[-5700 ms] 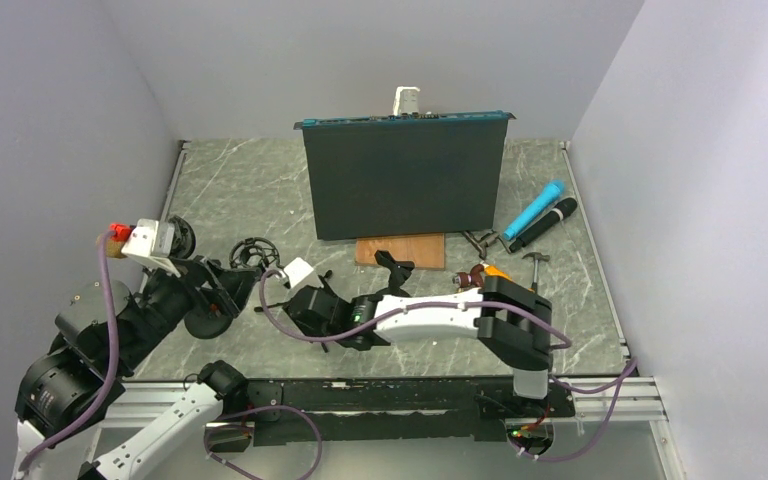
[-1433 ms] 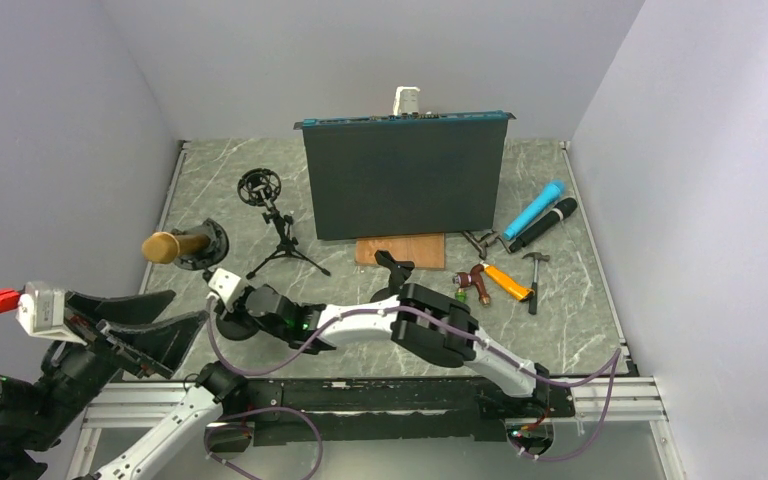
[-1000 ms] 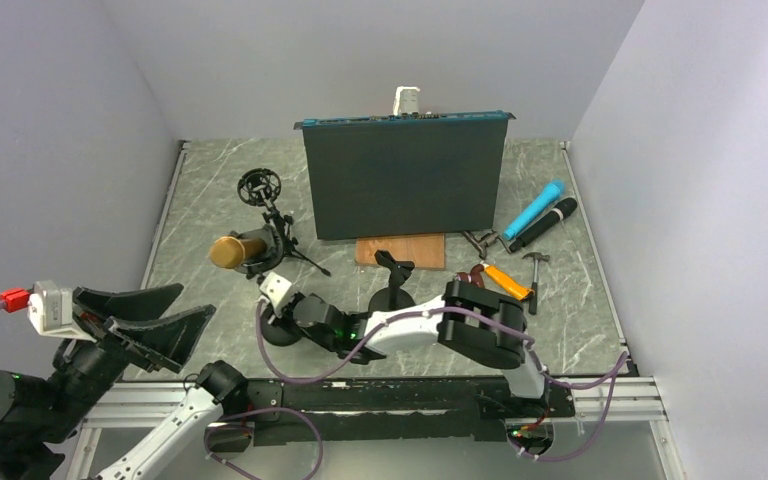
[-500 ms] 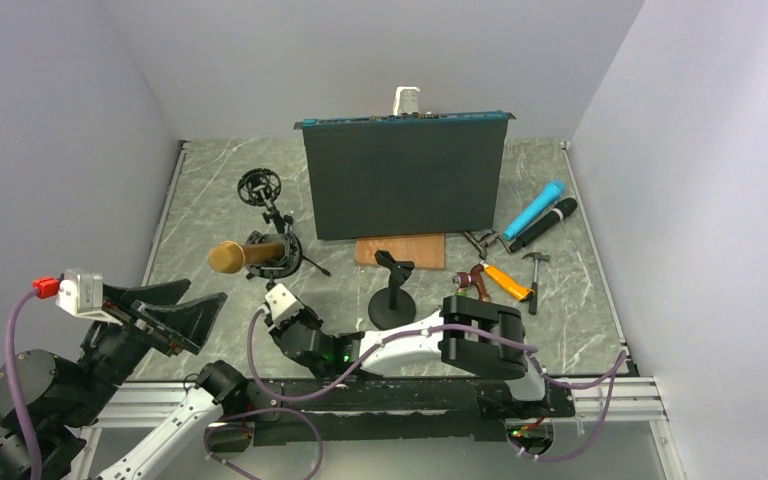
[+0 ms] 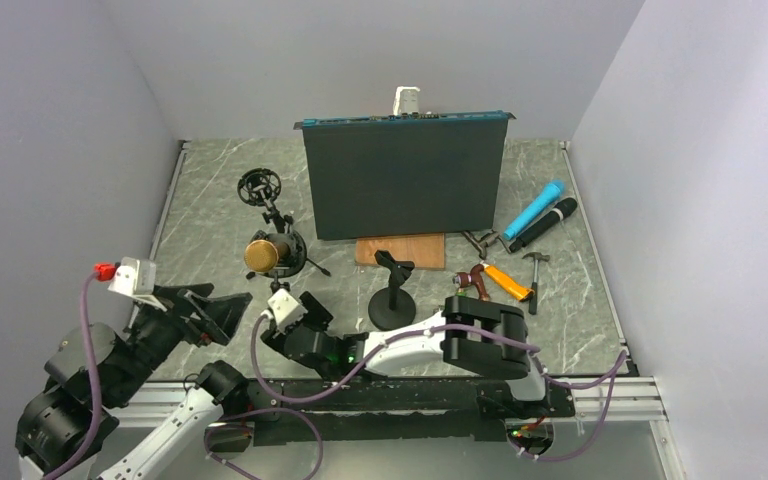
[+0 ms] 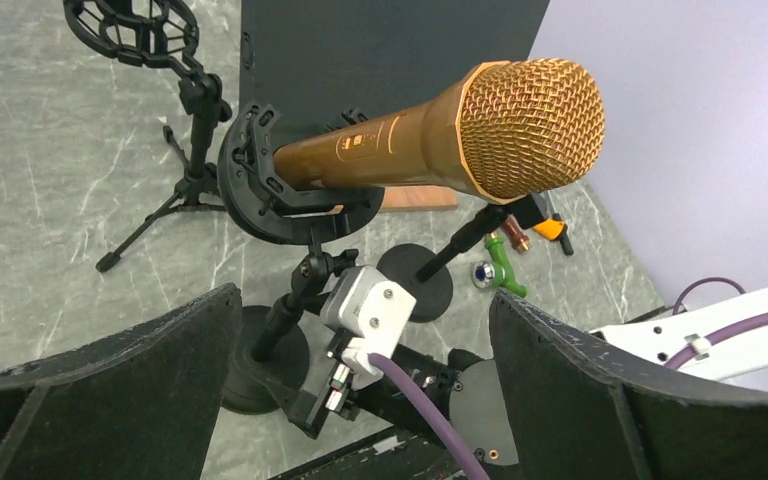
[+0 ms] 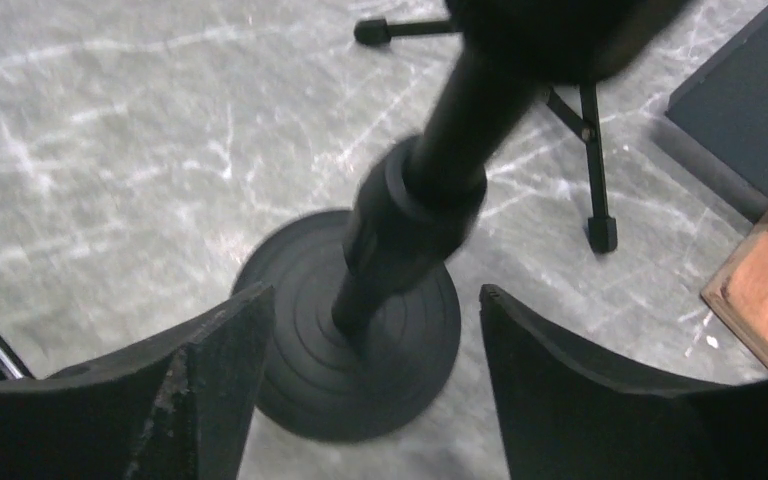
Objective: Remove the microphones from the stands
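Marbled grey table (image 5: 210, 200), cluttered.
Tripod (image 5: 268, 208) at ten o'clock, dark panel (image 5: 405, 175) at twelve, two microphones (image 5: 543, 224) at two, hammer (image 5: 534, 268) at three.

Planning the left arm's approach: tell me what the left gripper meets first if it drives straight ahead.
Probably the mesh head of the gold microphone, which points back at the open left gripper from its stand clip; depth is unclear.

overhead view, wrist views close on stand (image 7: 400, 215)
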You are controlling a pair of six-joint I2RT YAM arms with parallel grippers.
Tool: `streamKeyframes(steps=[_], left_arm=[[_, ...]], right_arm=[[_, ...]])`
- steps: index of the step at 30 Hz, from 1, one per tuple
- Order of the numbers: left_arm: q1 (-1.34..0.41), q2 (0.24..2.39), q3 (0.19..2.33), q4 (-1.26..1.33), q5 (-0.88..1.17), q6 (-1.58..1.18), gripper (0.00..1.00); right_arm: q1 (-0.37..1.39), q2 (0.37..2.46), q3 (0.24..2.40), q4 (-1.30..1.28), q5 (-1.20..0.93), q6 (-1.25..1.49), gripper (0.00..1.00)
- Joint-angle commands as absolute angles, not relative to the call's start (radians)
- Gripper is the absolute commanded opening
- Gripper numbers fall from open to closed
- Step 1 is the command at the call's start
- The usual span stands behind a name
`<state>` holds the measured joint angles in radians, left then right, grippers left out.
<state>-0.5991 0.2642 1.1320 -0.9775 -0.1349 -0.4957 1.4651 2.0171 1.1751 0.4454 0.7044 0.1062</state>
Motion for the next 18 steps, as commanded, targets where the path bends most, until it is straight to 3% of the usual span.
streamKeyframes(steps=[1, 6, 9, 18], left_arm=[[-0.598, 0.268, 1.112, -0.911, -0.103, -0.508, 0.97], [-0.598, 0.29, 1.092, -0.887, -0.088, -0.493, 0.97], [-0.598, 0.301, 1.067, -0.861, -0.072, -0.489, 0.97], [-0.598, 0.342, 1.018, -0.807, -0.043, -0.456, 0.99]], right_arm=[[1.469, 1.879, 1.111, 0.433, 0.655, 0.102, 0.81], [1.47, 1.74, 1.003, 0.444, 0.606, 0.096, 0.95], [1.47, 1.664, 0.964, 0.433, 0.571, 0.096, 0.99], [1.454, 1.474, 0.92, 0.397, 0.5, 0.113, 1.0]])
